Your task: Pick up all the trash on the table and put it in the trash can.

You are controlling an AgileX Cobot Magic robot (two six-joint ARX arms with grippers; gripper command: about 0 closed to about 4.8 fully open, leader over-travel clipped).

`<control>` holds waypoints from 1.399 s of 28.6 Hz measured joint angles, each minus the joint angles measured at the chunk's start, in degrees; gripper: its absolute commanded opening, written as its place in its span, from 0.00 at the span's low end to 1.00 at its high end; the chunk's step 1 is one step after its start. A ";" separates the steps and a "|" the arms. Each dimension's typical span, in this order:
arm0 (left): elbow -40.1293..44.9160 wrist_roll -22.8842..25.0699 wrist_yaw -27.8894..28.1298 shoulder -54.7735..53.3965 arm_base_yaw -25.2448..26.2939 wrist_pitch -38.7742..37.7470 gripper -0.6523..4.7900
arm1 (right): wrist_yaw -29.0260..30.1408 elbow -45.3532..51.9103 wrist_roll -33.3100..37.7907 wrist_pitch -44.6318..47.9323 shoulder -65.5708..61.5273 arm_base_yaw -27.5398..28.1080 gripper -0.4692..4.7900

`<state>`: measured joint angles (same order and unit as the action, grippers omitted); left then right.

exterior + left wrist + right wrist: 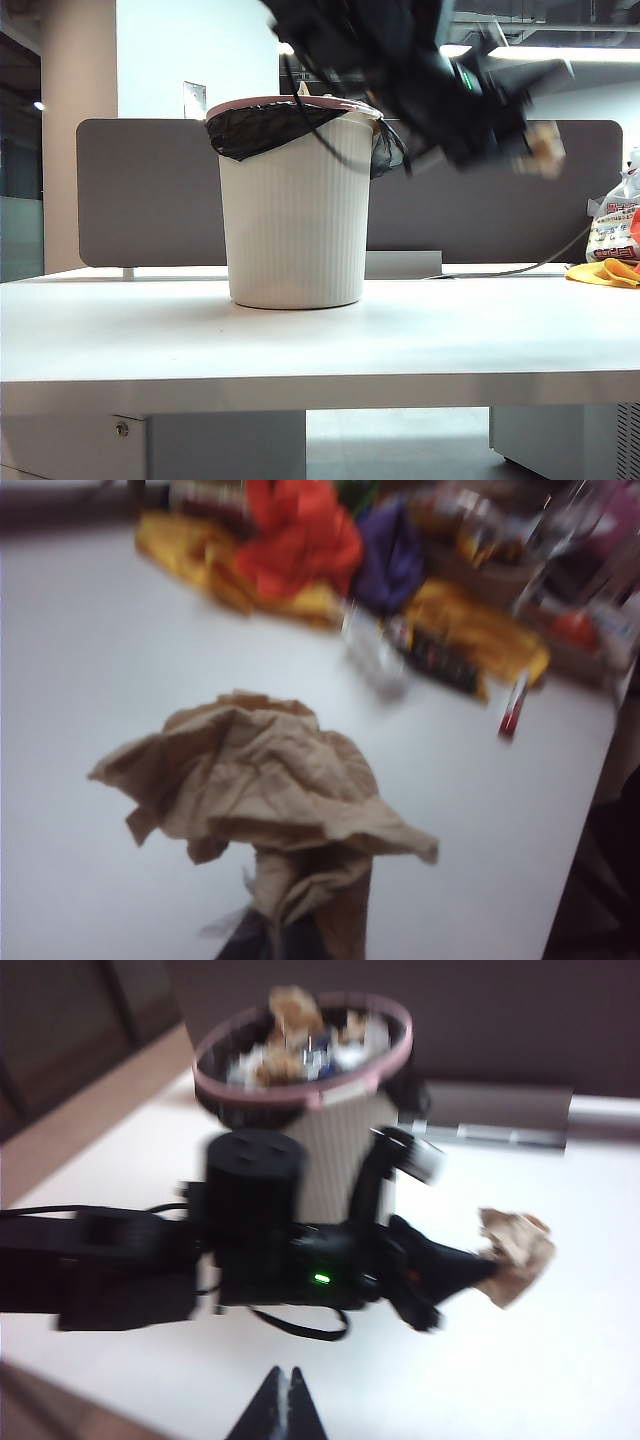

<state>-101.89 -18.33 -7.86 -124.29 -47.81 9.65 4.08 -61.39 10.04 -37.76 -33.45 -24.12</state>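
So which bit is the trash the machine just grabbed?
Start at the big white trash can on the table. To its right, level with its rim, the left gripper is shut on a crumpled wad of tan paper. Unlike the bright bags at the table's far right, it is plain brown.

The trash can (295,200) stands on the table (320,335) (divider panel (150,190) behind), bags (612,245) far right

Tan-brown trash (270,780); white ribbed trash can (295,215), pinkish rim, black liner.
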 measured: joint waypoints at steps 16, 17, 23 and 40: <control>-0.31 10.95 -0.63 22.16 21.49 -9.35 0.11 | 4.55 -10.47 -6.03 23.69 -21.75 -0.02 0.08; -0.28 11.04 -0.61 21.64 22.64 -9.84 0.11 | 5.66 -11.54 -5.86 24.22 -23.39 -0.04 0.08; 0.09 11.15 -3.19 17.00 25.16 -11.61 0.12 | 8.57 -17.07 -5.66 27.47 -30.99 -1.55 0.08; 0.22 14.84 -1.79 16.83 25.24 -11.15 1.00 | 8.68 -17.38 -5.62 25.75 -32.22 -1.53 0.08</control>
<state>-101.67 -3.49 -9.65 -107.46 -22.57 -1.50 12.75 -78.76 4.43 -12.01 -65.67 -25.65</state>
